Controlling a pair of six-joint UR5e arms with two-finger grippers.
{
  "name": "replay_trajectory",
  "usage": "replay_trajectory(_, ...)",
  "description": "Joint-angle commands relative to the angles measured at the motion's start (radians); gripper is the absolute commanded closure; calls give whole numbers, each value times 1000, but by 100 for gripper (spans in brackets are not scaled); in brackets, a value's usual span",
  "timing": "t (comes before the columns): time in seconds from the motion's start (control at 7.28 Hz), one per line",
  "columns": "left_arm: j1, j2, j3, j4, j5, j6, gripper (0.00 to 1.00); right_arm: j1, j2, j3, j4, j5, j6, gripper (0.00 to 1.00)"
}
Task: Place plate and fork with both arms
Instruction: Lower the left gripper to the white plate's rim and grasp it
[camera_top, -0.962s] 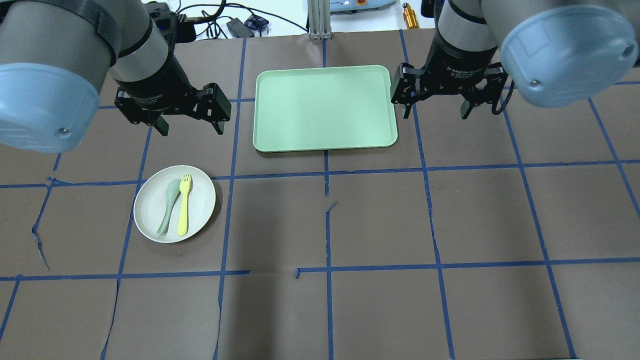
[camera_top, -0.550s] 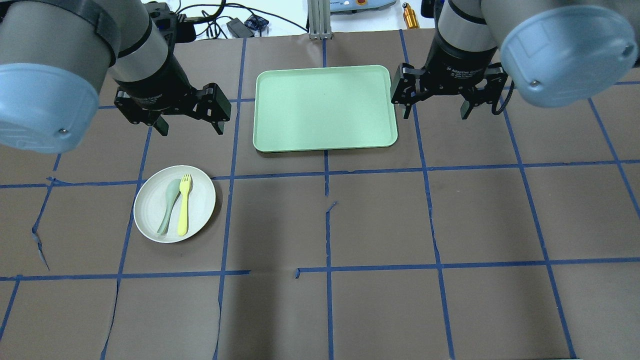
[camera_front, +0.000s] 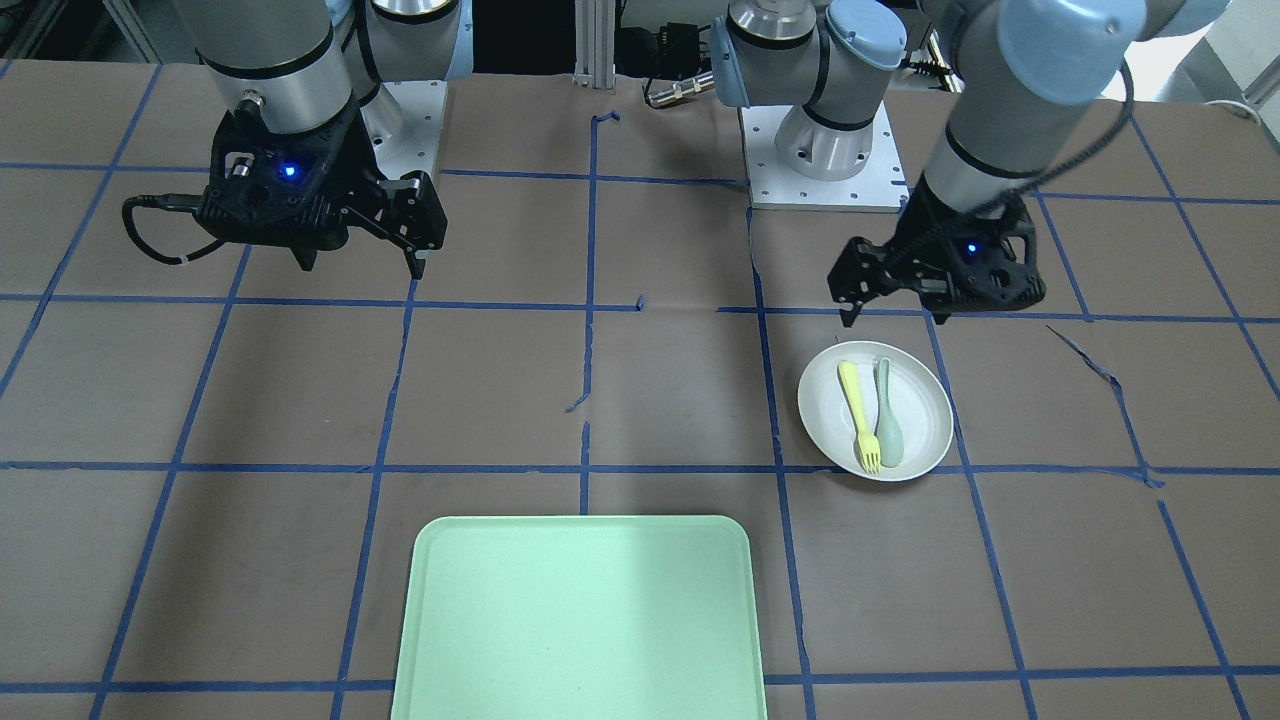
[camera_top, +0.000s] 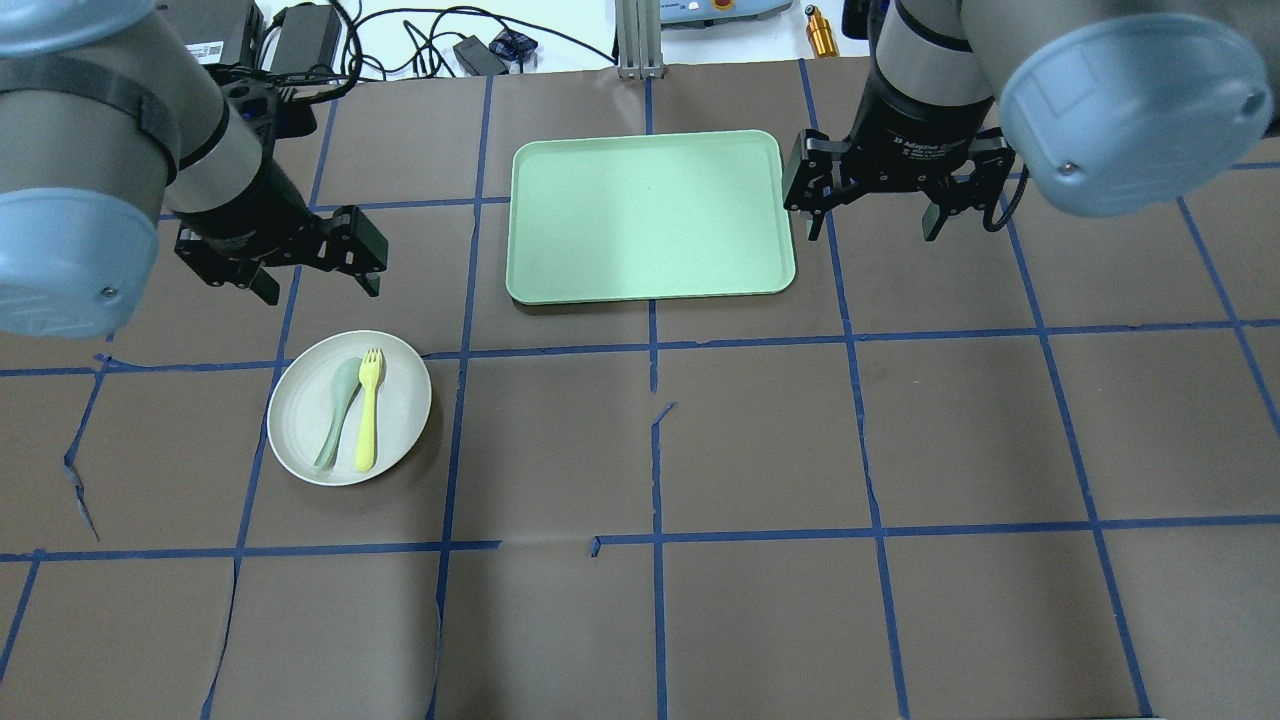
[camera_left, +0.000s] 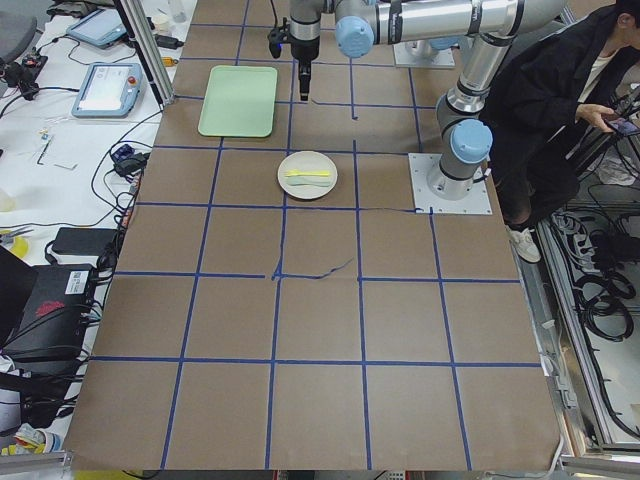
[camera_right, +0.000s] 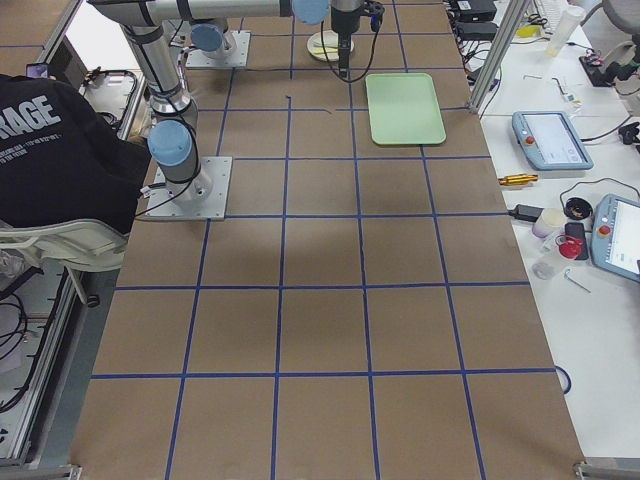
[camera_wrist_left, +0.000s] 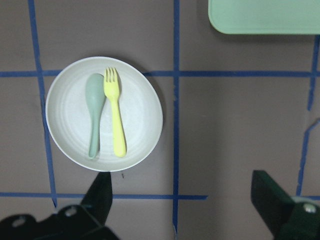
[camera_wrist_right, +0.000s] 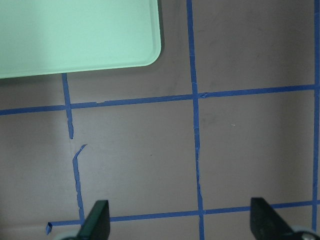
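Note:
The white plate (camera_top: 402, 398) lies on the brown table at the left. On it lie the yellow fork (camera_top: 368, 415) and a grey-green spoon (camera_top: 337, 415), side by side. My left gripper (camera_top: 320, 290) is open and empty, hovering just beyond the plate's far edge. The left wrist view shows the plate (camera_wrist_left: 142, 107), the fork (camera_wrist_left: 116, 117) and the spoon (camera_wrist_left: 93, 112) ahead of the open fingers (camera_wrist_left: 102, 192). My right gripper (camera_top: 870, 232) is open and empty, beside the tray's right edge. In the front-facing view the plate (camera_front: 925, 410) sits below the left gripper (camera_front: 895, 312).
A pale-green rectangular tray (camera_top: 650, 215) lies at the far middle of the table, between the two arms; it also shows in the front-facing view (camera_front: 580, 620). Blue tape lines grid the brown cover. Cables and devices lie beyond the table's far edge.
My left arm has swung to the left and a little nearer, so its gripper now hangs just beyond the plate. The right arm, plate, fork and tray have not moved.

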Motion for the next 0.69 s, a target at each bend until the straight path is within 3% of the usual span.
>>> replay_trajectory(0.0, 179, -50, -178, 225, -52, 221, 0, 1, 1, 4, -1, 2, 0, 0)
replay_trajectory(0.27, 302, -130, -288, 345, -55, 310, 6, 1, 1, 6, 1, 2, 0, 0)
replay_trajectory(0.55, 327, -208, -298, 400, -55, 312, 21, 1, 1, 4, -1, 2, 0, 0)
